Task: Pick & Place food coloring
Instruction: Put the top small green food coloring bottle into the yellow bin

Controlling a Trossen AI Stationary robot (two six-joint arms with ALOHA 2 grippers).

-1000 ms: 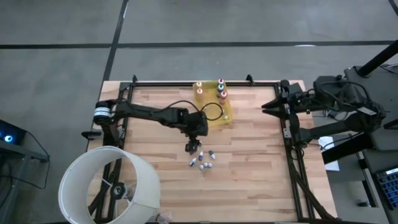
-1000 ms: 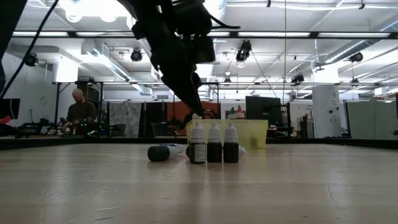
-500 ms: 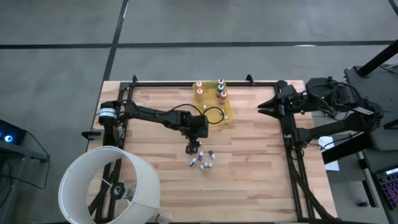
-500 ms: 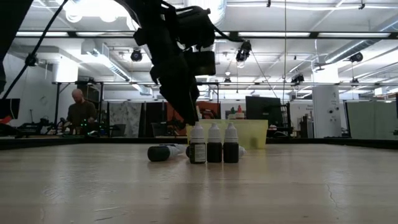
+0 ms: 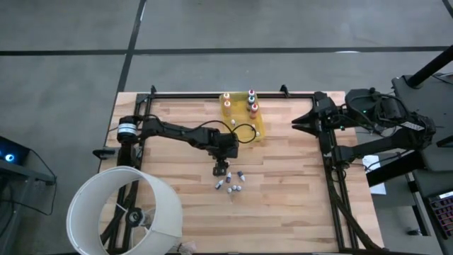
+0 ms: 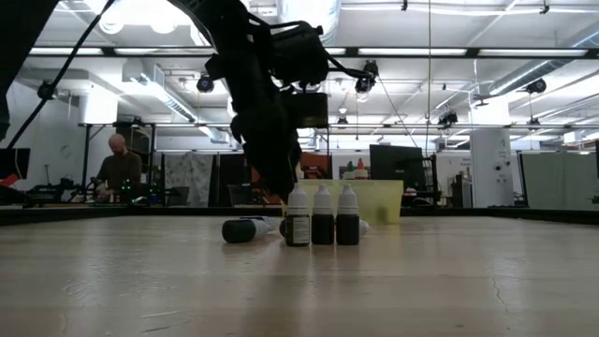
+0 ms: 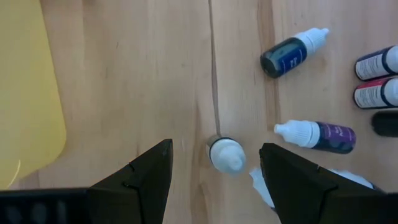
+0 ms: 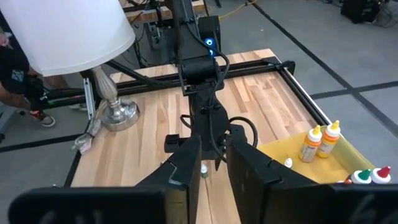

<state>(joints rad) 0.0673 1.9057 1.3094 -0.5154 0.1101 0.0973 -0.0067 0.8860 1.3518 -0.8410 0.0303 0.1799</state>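
We hover the left gripper, fingers spread, over 1 upright white-capped bottle in the loose cluster below the yellow tray. Next, we descend and close. The right gripper waits nearly closed.

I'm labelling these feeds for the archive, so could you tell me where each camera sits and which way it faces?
High: overhead, straight down; both arms, yellow tray, lamp.
Low: table height, level across; left arm above three upright bottles.
Left wrist: down past the open left gripper at a standing bottle.
Right wrist: from the table's right edge, past the right gripper, toward the left arm.
Shared: high and right wrist both show tray and lamp.
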